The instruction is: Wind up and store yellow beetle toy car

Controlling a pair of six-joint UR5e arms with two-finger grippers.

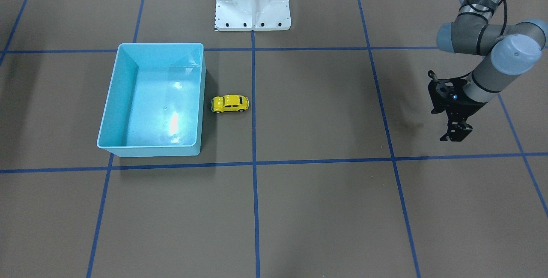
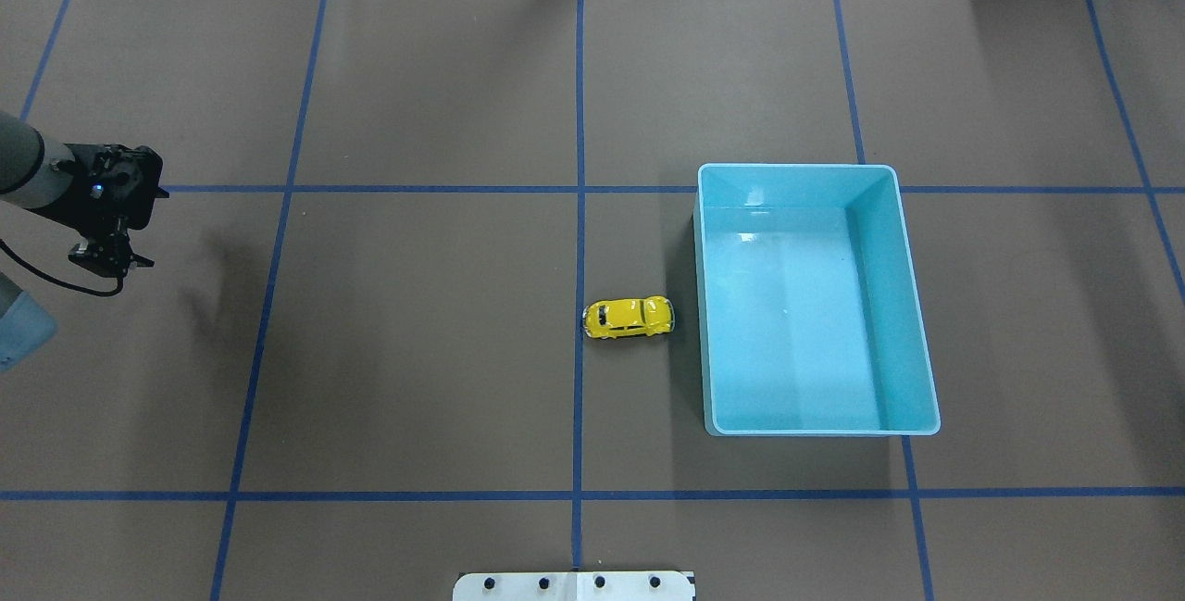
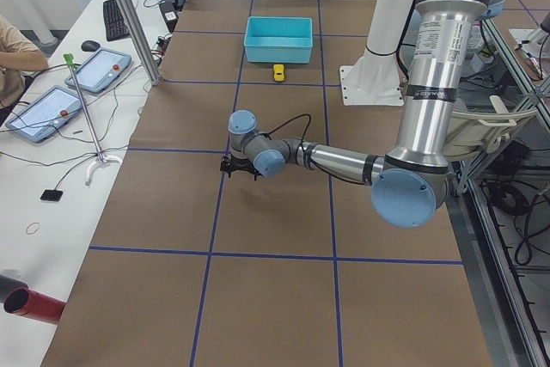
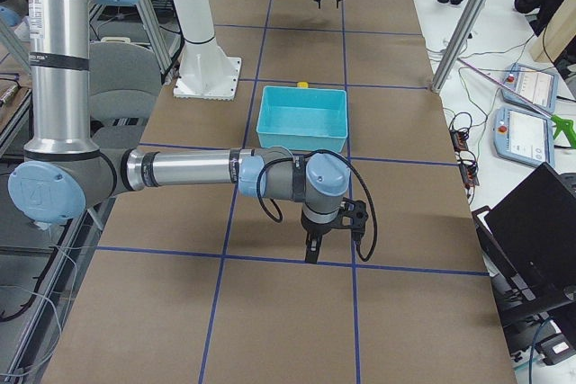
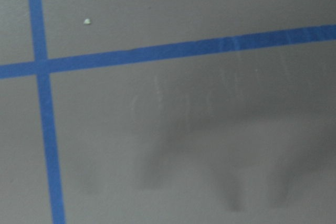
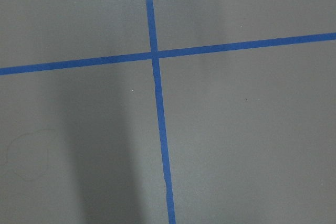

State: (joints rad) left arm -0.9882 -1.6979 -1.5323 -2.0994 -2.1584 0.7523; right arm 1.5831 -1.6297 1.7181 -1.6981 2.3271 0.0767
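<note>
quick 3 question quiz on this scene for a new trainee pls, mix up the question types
1. True or false: the yellow beetle toy car lies inside the light-blue bin.
2. Which gripper shows in the overhead view? A) the left B) the right C) both
3. Fill in: the car rests on the ___, beside the bin.

Key
1. False: it stands outside, next to the bin's wall.
2. A: only the left gripper, at that view's left edge.
3. table
</note>
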